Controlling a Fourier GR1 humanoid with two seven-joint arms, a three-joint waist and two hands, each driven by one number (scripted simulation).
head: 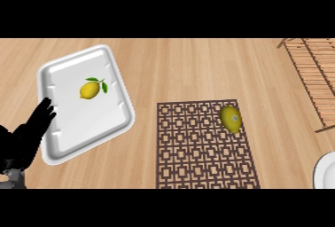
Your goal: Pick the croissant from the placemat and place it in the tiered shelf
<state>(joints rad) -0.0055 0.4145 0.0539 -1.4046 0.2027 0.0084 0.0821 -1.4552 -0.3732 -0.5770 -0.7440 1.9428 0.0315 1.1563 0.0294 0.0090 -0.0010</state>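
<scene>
The left hand [29,133] rests open and empty at nine o'clock, fingers straight, overlapping the white tray [91,128] holding a lemon [90,90]. Well apart toward three o'clock, the yellow-green croissant [230,119] lies on the patterned placemat [203,150]. The wooden shelf [314,75] stands at two o'clock.

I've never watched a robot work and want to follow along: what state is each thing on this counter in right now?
Yellow lemon with green leaves: lying on the white tray, untouched.
White rectangular tray: flat on the counter, tilted askew.
Yellow-green elongated item: lying on the placemat's upper right part, not held.
Brown patterned placemat: flat on the counter.
Wooden slatted shelf: at upper right; nothing visible on it.
Left hand: open, at tray's left edge.
</scene>
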